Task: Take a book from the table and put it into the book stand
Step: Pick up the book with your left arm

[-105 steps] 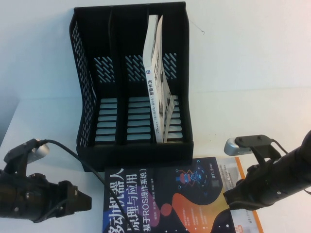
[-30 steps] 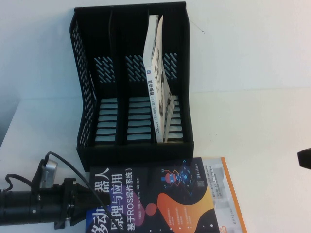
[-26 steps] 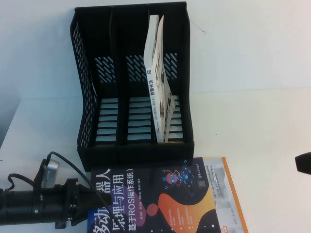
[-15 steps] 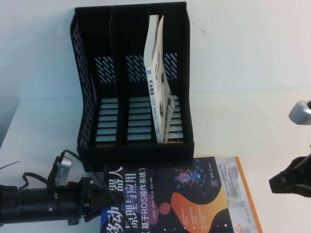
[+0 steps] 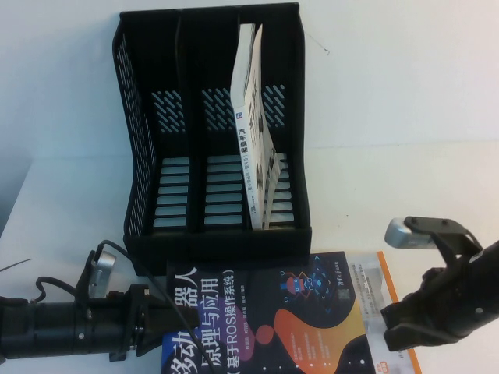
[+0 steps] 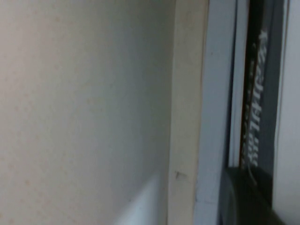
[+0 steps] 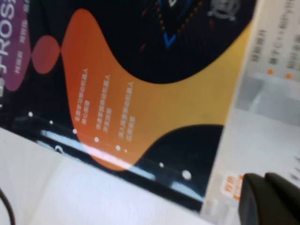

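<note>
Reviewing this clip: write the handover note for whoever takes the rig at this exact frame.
Left gripper: low at the left edge of the large dark navy book with white Chinese title and orange blobs; a finger visible over its cover.
Right gripper: over the white orange-bordered book that lies under the navy one's right side; fingers visible, closed.
Navy book lies flat on the white table, in front of the black three-compartment book stand.
A thin white-spined book leans in the stand's right compartment; the other two are empty.
Done: arms positioned.
Left: grasp, lift, insert the navy book.
</note>
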